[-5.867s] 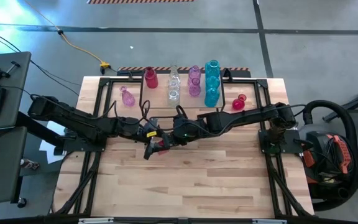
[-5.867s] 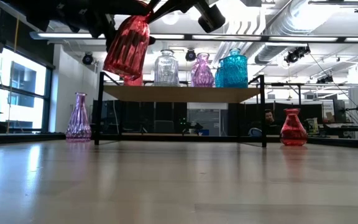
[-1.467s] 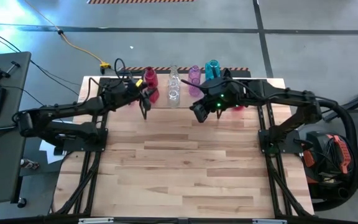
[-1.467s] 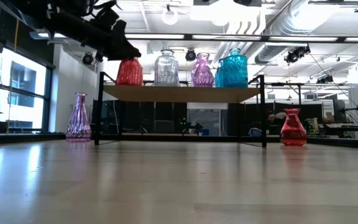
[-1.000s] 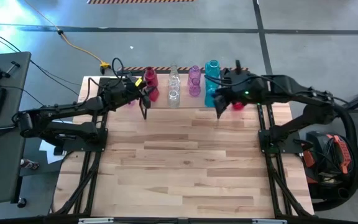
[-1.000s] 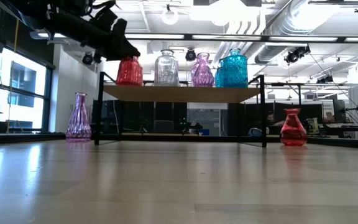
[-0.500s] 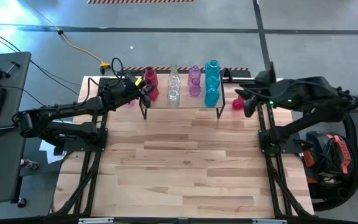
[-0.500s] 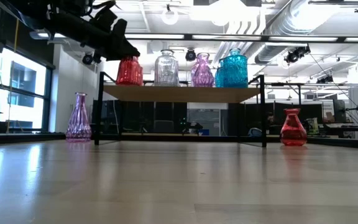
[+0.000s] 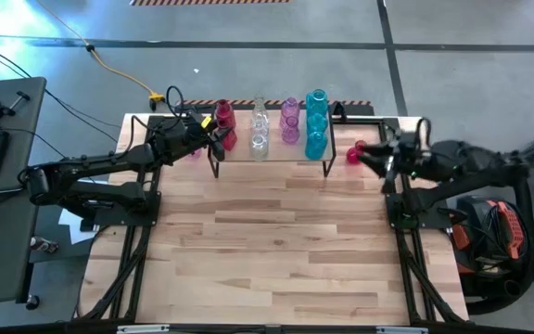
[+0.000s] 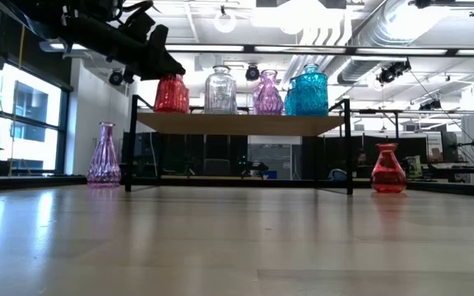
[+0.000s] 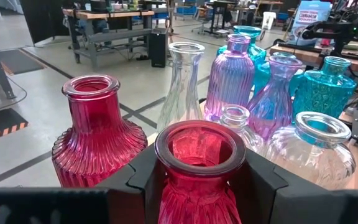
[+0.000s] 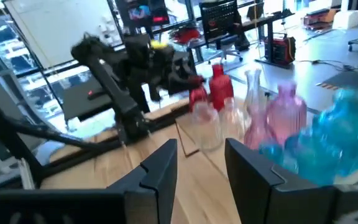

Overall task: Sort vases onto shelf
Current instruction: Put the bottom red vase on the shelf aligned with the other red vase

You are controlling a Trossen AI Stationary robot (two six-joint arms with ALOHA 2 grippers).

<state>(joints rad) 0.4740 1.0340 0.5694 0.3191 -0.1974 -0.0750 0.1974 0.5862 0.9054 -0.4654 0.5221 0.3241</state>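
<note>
Vases crowd the top of the shelf [image 9: 269,156] at the far edge of the worktop [image 9: 267,241]. From the high view they stand in rows: red ones at the left end, clear ones next, then purple, then teal at the right end.

The left gripper [image 11: 195,186] is at the shelf's left end, its fingers [image 11: 143,176] clamped on the neck of a red vase [image 11: 194,167], one finger on each side of the neck just under the rim. In the low view that red vase [image 10: 170,94] stands upright on the shelf top with the dark gripper against its upper left side. Beside it in the left wrist view stand a second red vase [image 11: 97,144], a tall clear vase [image 11: 182,84], a squat clear vase [image 11: 312,149], two purple vases [image 11: 231,78] and teal vases [image 11: 324,87] farther along.

The right gripper [image 9: 385,158] is off the right end of the shelf, near the worktop's right edge. Its fingers [image 12: 160,171] are apart with nothing between them.

Two vases are still on the worktop: a small red vase [image 9: 355,152] just right of the shelf, close to the right gripper, and a tall purple vase [image 10: 104,155] standing to the left of the shelf.
</note>
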